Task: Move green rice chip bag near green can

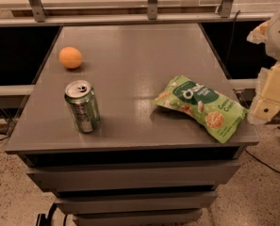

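Observation:
The green rice chip bag point(201, 106) lies flat on the right side of the grey table point(130, 60), its far end close to the table's front right corner. The green can point(83, 106) stands upright at the front left, silver top and pull tab showing, well apart from the bag. My gripper point(267, 98) shows as pale cream parts at the right edge of the view, just beyond the table's right edge and to the right of the bag, not touching it.
A round orange fruit point(70, 57) sits at the back left of the table. A rail with metal posts point(151, 4) runs behind the table. Drawer-like steps point(130, 178) lie below the front edge. Speckled floor is on both sides.

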Controlling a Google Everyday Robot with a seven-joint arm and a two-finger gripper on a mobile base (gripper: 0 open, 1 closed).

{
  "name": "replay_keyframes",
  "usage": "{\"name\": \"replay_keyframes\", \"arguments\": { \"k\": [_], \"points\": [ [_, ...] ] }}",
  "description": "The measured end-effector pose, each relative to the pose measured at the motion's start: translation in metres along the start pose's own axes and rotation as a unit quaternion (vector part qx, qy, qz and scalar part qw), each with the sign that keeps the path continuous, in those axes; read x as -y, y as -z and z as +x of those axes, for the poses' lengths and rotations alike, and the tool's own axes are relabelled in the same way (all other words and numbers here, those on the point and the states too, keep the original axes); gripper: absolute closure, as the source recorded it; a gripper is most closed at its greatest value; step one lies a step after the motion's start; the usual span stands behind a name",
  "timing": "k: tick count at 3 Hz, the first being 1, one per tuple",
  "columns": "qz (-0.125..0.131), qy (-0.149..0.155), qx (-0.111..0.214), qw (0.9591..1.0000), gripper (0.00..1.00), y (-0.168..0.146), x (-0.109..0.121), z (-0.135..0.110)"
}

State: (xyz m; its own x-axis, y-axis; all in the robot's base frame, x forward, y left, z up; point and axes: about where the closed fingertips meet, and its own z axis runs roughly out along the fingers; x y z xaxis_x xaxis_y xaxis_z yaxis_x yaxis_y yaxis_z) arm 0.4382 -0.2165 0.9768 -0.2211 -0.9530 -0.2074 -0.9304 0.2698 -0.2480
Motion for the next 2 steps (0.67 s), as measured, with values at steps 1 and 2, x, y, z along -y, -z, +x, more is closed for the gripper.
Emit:
{"name": "replay_keyframes", "arguments": {
  "k": [1, 2],
  "points": [
    [0.0, 0.0, 0.0, 1.0, 0.0, 0.0, 0.0, 0.0],
    [-0.014, -0.006, 0.0, 0.9999, 0.0, -0.0044, -0.0014, 0.0007]
  ]
}}
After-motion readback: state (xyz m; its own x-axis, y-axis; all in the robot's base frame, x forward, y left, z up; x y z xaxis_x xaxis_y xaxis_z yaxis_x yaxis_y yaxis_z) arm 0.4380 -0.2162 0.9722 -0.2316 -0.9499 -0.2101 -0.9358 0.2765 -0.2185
